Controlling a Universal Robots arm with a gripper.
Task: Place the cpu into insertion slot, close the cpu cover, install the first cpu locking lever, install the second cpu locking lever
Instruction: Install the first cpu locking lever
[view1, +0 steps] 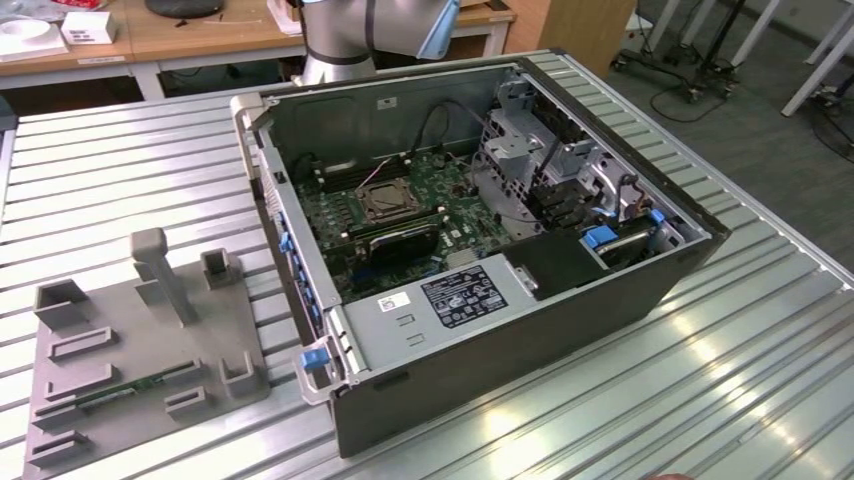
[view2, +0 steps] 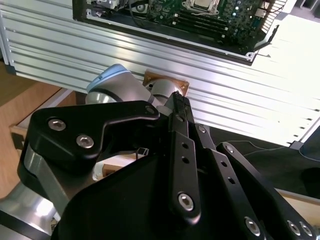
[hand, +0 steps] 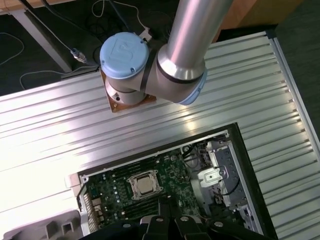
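Observation:
The open computer case lies on the ribbed aluminium table. On its green motherboard sits the insertion slot, a square socket with a silvery rim. The pale cpu lies inside the insertion slot, and the cpu cover frames it, apparently lying flat. The locking levers are too small to make out. My gripper hangs high above the case edge, well clear of the board, with its black fingers together and nothing between them.
A grey fixture plate with upright pegs stands at the exterior view's left, with a green memory stick on it. Inside the case are a power supply and a metal drive cage. The arm's base is bolted to the table behind the case.

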